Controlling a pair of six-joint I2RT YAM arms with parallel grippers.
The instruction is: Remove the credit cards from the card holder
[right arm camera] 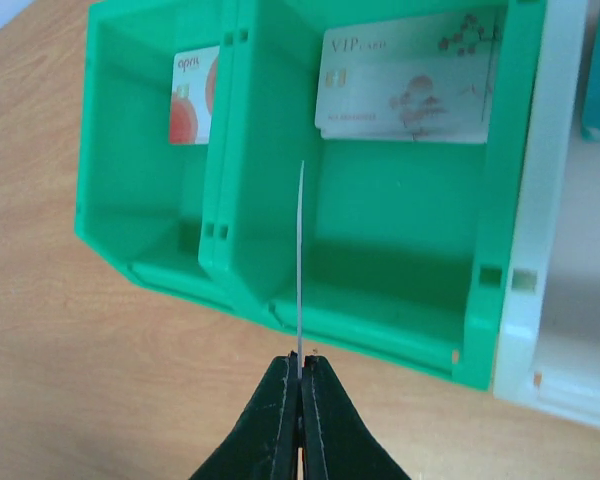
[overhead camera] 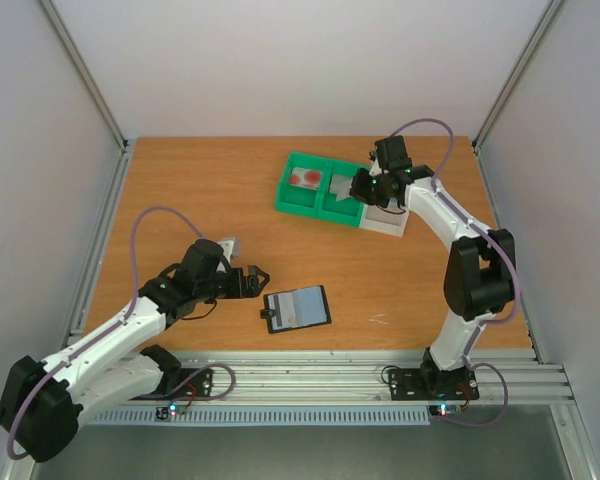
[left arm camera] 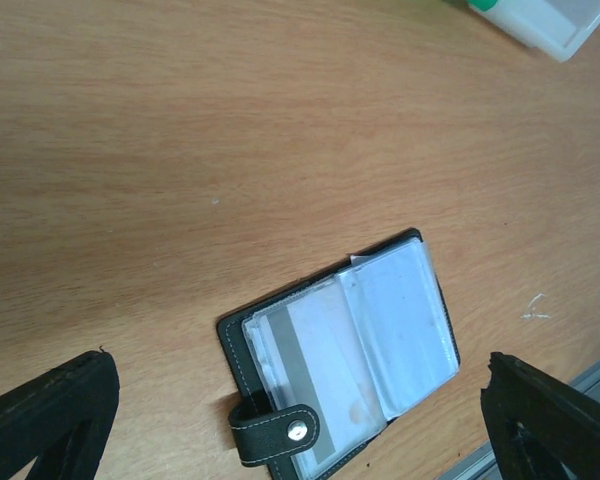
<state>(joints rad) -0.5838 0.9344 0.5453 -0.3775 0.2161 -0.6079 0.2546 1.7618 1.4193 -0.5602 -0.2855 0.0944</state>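
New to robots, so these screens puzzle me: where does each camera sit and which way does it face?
Top external: above and behind, looking down on the table; left arm and right arm show whole.
Left wrist: on the left arm, looking down at the open card holder; left gripper's open fingers in the bottom corners.
Right wrist: on the right arm, facing the green tray; the right gripper, shut, pinches a card edge-on.
Shared: top and left wrist, the card holder; top and right wrist, the green tray.

The table (overhead camera: 180, 180) is brightly and evenly lit, and only faint, soft shadows are cast. Pale glare is seen on the card holder (left arm camera: 350, 350) sleeves. The left fingers (left arm camera: 50, 420) are rendered dark and blurred.
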